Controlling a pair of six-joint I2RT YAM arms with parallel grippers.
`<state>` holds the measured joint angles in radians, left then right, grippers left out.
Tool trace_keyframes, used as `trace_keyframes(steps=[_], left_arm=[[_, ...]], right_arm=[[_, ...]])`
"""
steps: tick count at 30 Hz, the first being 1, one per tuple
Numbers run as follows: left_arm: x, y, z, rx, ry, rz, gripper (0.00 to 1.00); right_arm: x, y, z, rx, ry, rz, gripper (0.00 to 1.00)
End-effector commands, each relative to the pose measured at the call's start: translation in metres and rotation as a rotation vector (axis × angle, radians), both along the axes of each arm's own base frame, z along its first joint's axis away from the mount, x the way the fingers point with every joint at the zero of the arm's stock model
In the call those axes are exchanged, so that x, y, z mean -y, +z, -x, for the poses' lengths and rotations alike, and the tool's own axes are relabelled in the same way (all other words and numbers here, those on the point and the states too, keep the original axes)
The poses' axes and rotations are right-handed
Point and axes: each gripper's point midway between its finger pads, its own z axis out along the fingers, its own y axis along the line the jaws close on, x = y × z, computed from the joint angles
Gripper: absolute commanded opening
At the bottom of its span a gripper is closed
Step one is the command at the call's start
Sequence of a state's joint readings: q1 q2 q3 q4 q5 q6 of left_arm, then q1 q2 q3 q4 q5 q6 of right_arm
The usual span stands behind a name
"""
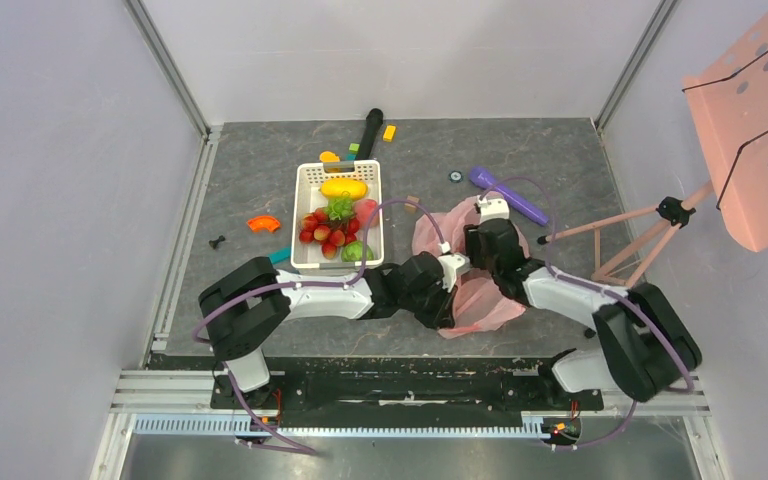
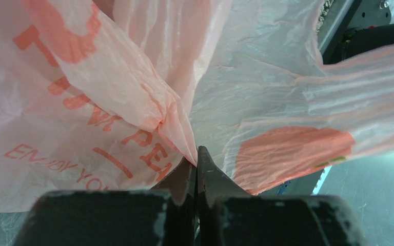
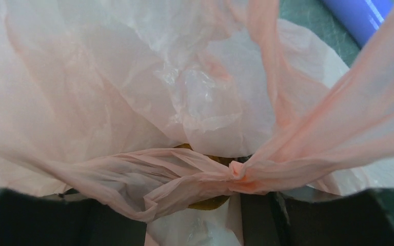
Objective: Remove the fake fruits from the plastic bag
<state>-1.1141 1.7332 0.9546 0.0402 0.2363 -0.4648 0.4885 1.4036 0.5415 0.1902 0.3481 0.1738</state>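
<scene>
Now most fake fruits (image 1: 335,225) lie in the white basket (image 1: 302,215), left of the plastic bag (image 1: 480,305) on the grey table (image 1: 560,170). The left gripper (image 2: 197,164) pinches the bag tight. The right gripper (image 3: 192,215) sits half open in the folds; I cannot tell if it holds anything. I think it must next reach the yellow bit (image 3: 205,203) inside. Pale walls (image 1: 60,150) stand around.

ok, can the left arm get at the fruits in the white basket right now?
Probably not yet: the left pincer is shut on the plastic bag. The white basket with the fruits sits open-topped beside that arm, so once it lets go the way looks free.
</scene>
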Motion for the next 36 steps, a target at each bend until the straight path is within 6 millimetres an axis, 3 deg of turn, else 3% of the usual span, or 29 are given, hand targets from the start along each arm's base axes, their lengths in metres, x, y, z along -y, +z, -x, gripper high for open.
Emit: trace_keyframes(steps=[1,8,19,28,36], left_arm=[[0.0,0.001,-0.01,-0.006,0.088,0.007,0.04],[-0.009,0.005,-0.042,0.0,0.196,0.007,0.04],[-0.028,0.023,-0.102,0.043,0.315,0.014,0.04],[-0.041,0.001,-0.115,0.021,0.338,-0.068,0.04],[-0.06,-0.02,-0.12,-0.002,0.384,-0.128,0.02]], right_arm=[[-0.007,0.035,0.006,0.046,0.064,-0.045,0.52],[-0.013,0.063,0.041,-0.002,0.171,-0.103,0.53],[-0.053,0.118,0.096,-0.047,0.44,-0.321,0.55],[-0.067,0.192,0.12,0.073,0.563,-0.449,0.58],[-0.057,0.227,0.131,0.142,0.565,-0.446,0.59]])
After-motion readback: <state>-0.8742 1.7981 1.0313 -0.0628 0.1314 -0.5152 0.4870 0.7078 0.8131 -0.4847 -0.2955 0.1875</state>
